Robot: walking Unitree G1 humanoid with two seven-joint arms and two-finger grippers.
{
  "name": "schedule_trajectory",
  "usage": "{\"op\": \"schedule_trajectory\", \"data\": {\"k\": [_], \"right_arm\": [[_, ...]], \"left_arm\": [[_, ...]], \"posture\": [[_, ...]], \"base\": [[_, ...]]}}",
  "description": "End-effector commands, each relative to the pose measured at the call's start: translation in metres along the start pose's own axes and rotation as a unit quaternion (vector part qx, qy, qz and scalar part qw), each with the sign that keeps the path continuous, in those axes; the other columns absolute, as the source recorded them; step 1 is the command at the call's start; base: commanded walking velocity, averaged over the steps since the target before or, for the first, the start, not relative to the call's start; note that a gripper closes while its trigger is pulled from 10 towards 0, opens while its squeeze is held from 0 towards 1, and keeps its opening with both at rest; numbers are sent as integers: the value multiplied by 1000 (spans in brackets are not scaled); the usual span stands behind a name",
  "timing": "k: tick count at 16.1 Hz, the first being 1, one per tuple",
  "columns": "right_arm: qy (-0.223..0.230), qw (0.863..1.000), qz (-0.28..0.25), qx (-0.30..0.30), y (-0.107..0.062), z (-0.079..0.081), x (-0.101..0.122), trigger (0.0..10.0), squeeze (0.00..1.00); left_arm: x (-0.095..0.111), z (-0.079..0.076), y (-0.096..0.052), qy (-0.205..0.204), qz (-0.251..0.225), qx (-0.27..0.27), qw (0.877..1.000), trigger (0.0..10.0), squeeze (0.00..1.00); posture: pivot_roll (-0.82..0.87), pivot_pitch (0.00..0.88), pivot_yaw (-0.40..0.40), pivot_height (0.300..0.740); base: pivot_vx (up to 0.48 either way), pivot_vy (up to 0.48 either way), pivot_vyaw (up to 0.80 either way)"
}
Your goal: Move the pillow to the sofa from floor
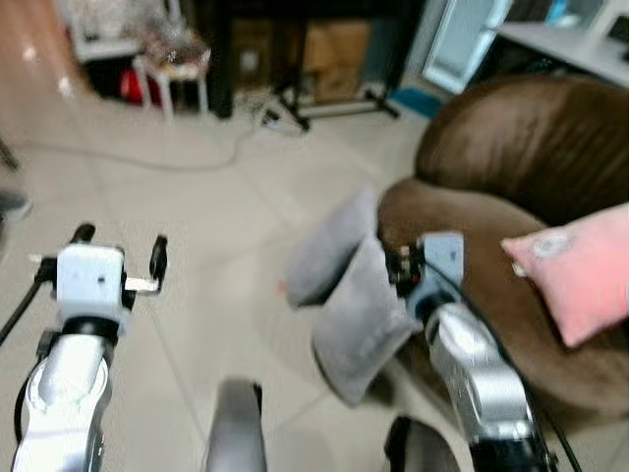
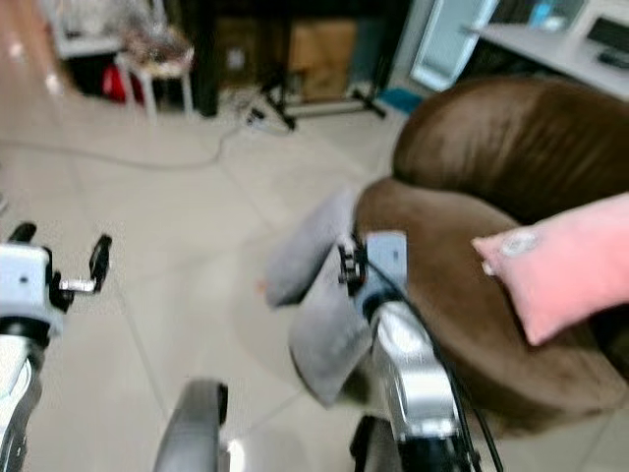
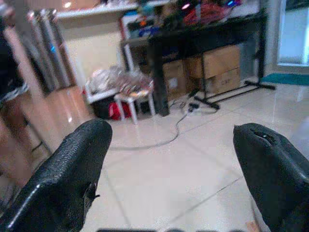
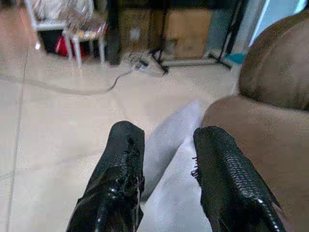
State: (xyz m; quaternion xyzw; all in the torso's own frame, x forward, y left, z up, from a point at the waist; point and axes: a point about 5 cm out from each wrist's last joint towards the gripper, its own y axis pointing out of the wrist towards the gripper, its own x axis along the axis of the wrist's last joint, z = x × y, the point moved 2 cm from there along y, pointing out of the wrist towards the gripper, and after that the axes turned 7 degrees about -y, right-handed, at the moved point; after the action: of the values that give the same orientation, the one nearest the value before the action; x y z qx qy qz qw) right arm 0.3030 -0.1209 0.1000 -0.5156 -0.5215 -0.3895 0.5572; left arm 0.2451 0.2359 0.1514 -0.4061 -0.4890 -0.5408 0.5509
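Our right claw hangs just above the nearer of two grey pillows, its black fingers parted with a gap between them and nothing held. In the right wrist view the pillow's pale fabric shows between and beyond those fingers, so we judge the claw is pointing nearly level over the cushion. The pillow stands on edge on the tiled floor, leaning against the front of the brown sofa, with the second grey pillow just beyond it, also propped against the sofa. That upright lean leaves a top edge free to pinch. A pink cushion already lies on the sofa seat to the right. Our left claw is raised over bare floor on the left, well apart from the pillows, its fingers spread wide and empty. Far off stand a white stool, cardboard boxes and a cable trailing across the tiles.
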Motion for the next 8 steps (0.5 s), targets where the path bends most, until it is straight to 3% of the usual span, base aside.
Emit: {"op": "schedule_trajectory", "data": {"k": [1,8], "right_arm": [[-3,1000,8,-17,-3,-14,-4,10000,0],[-1,1000,9,-19,-3,-13,-6,10000,0]], "left_arm": [[3,-9,2,-10,-7,-15,1000,10000,0],[2,-7,2,-7,-5,-19,1000,10000,0]], "posture": [[157,0,-83,575],[158,0,-78,575]], "base": [[394,0,0],[402,0,0]]}}
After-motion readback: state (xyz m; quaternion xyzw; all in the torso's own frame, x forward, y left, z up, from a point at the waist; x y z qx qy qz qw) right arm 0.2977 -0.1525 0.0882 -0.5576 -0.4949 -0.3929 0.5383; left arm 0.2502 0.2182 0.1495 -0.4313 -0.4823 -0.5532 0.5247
